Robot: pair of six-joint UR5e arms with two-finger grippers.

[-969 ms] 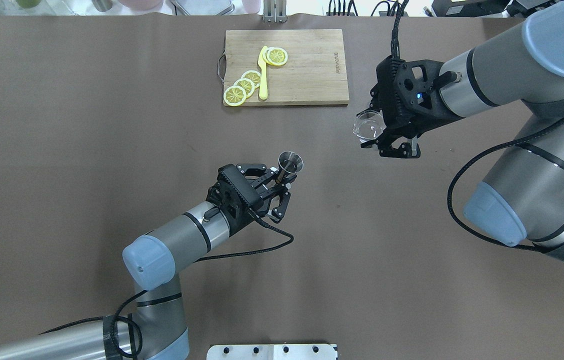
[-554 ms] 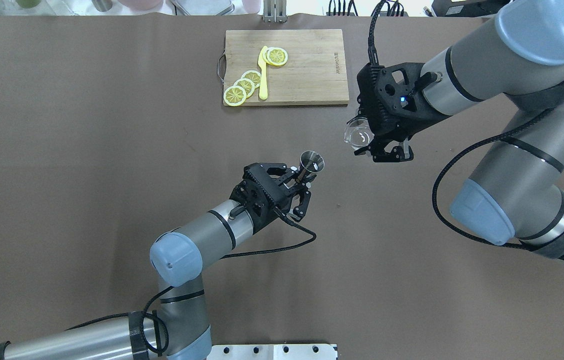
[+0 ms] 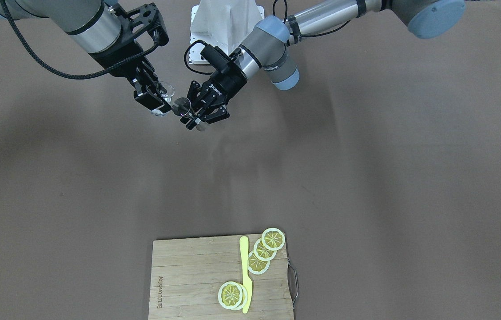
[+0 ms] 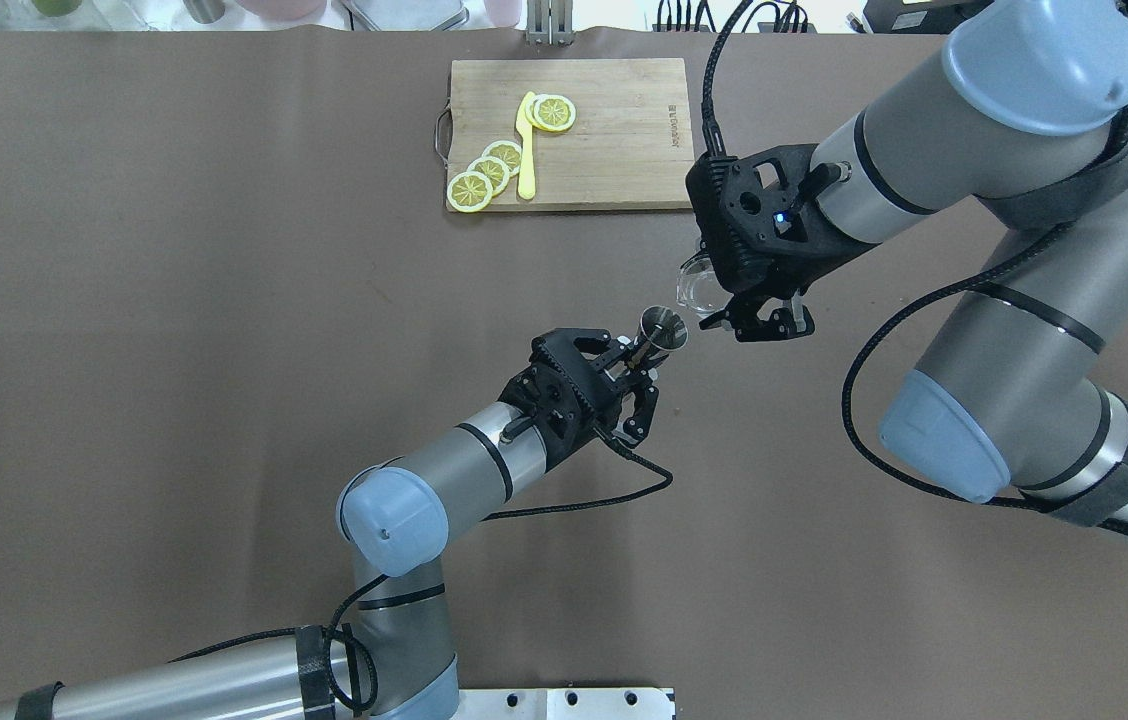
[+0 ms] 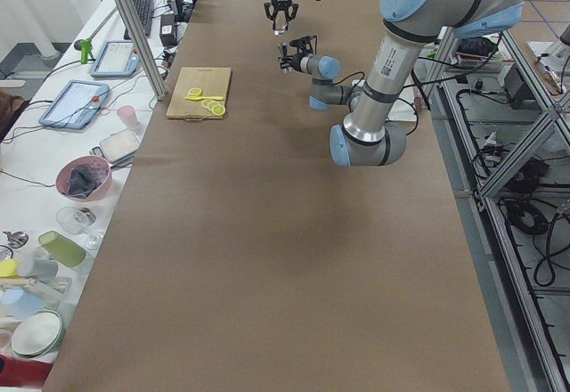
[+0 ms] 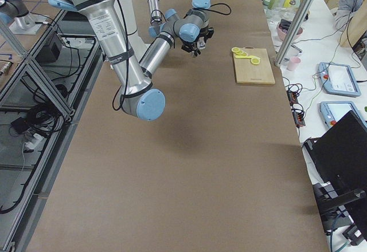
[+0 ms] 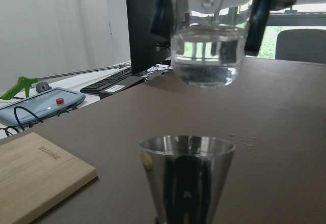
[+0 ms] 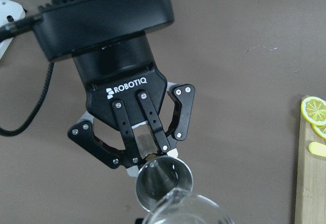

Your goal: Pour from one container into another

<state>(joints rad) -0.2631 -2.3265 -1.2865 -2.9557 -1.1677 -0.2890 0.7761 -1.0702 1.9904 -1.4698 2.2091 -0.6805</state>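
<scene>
My left gripper (image 4: pixel 639 365) is shut on the stem of a small steel jigger (image 4: pixel 662 329), held upright above the table's middle with its mouth open upward. My right gripper (image 4: pixel 742 312) is shut on a clear glass cup (image 4: pixel 694 285) just to the jigger's far right. In the left wrist view the glass cup (image 7: pixel 208 53) hangs a little above and beyond the jigger (image 7: pixel 187 175), apart from it. In the right wrist view the glass cup's spouted rim (image 8: pixel 183 208) sits over the edge of the jigger's mouth (image 8: pixel 164 183). The glass holds a clear liquid.
A wooden cutting board (image 4: pixel 624 150) lies at the far middle of the table, with several lemon slices (image 4: pixel 489 170) and a yellow knife (image 4: pixel 525 150) on it. A metal mount (image 4: pixel 544 703) sits at the near edge.
Both arms have closed in on each other. The left one carried the jigger right; the right one brought the glass cup left until it hangs beside the jigger.
</scene>
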